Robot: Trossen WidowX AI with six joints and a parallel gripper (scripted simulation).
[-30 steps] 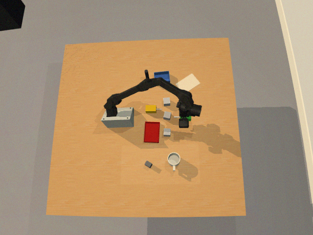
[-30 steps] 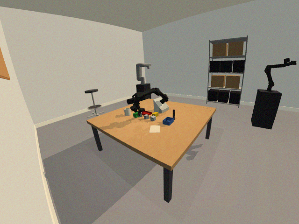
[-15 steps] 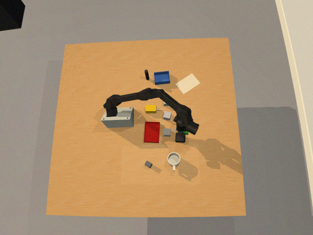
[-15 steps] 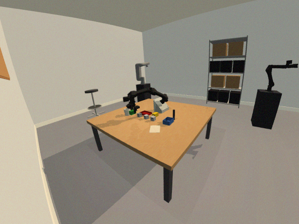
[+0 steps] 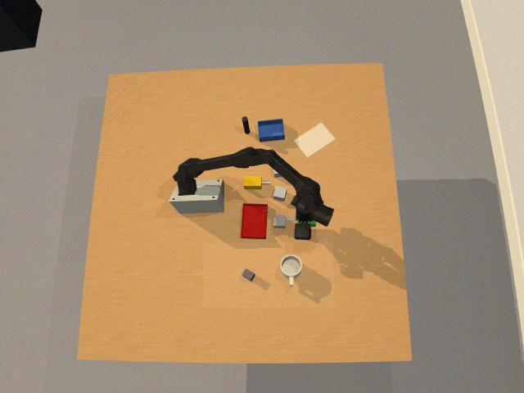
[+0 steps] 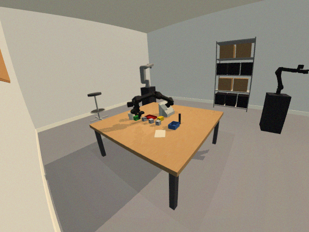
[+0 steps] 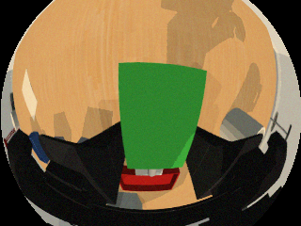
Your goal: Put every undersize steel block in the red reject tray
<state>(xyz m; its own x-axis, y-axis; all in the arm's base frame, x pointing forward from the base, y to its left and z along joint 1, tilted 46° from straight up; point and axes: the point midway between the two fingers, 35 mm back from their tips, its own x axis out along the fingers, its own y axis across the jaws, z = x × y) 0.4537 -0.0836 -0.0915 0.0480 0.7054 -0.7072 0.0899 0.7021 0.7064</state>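
My gripper [image 5: 305,222] [image 6: 137,117] is shut on the green GO gauge [image 5: 312,223] [image 6: 135,118] [image 7: 160,113], low over the table. The gauge's thin pin [image 5: 291,219] points at the near-mug steel block [image 5: 279,221] [image 6: 144,119]; its tip is at or very close to that block's face, and whether it is in the hole cannot be told. The middle block [image 5: 279,193] [image 6: 151,121] and the far block [image 5: 277,173] [image 6: 158,123] stand in the same row; the arm partly hides the far one from above. The red tray [image 5: 254,222] [image 6: 150,116] shows no block inside.
A yellow gauge [image 5: 252,182] [image 6: 160,118] lies by the far blocks. A white mug [image 5: 291,266] stands beside the gripper's side of the row. A small dark block [image 5: 248,274], blue tray [image 5: 271,130], black cylinder [image 5: 246,125] and pale card [image 5: 314,139] lie farther out.
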